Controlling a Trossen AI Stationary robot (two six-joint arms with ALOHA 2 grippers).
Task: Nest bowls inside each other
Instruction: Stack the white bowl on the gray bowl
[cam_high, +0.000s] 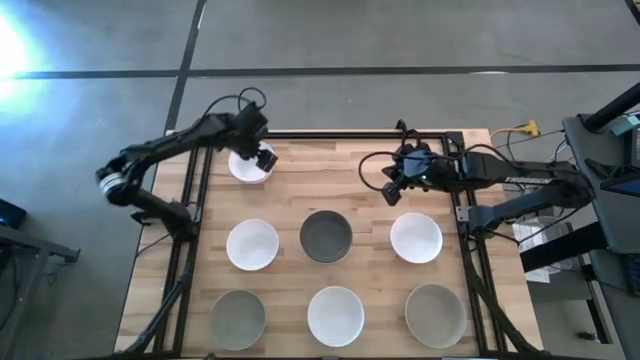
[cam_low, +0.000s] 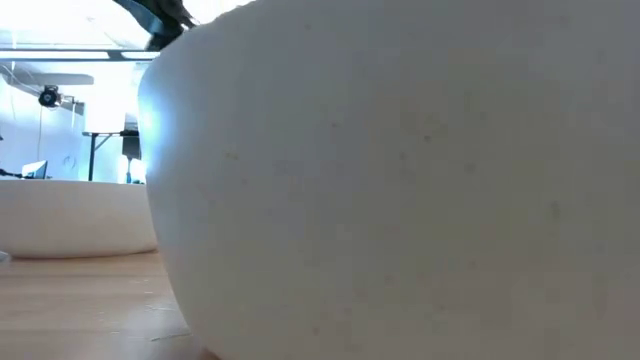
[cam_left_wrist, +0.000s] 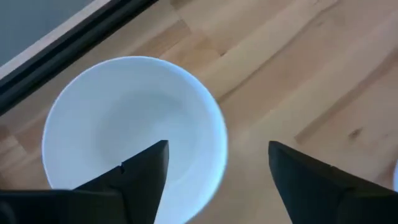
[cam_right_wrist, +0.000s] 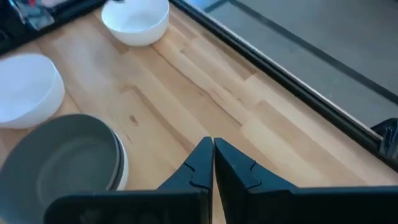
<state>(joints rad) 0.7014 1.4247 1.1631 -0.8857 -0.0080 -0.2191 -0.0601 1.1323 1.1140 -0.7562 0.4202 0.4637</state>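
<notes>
The left gripper (cam_high: 262, 157) hangs over the far white bowl (cam_high: 249, 165) at the desk's (cam_high: 330, 165) far-left corner, fingers (cam_left_wrist: 142, 177) spread, one above the bowl's hollow and the other outside its rim. Taking the dark bowl (cam_high: 326, 236) at mid-desk as landmark: a white bowl (cam_high: 252, 244) sits just left of it, another white bowl (cam_high: 416, 238) to its right, a third (cam_high: 335, 315) in front of it, with a grey-green bowl (cam_high: 238, 318) front-left and another (cam_high: 435, 314) front-right. In the right wrist view the dark bowl seems nested in a white one. The right gripper (cam_high: 391, 189) hovers beyond and right of the dark bowl, over bare wood, fingers pressed together
</notes>
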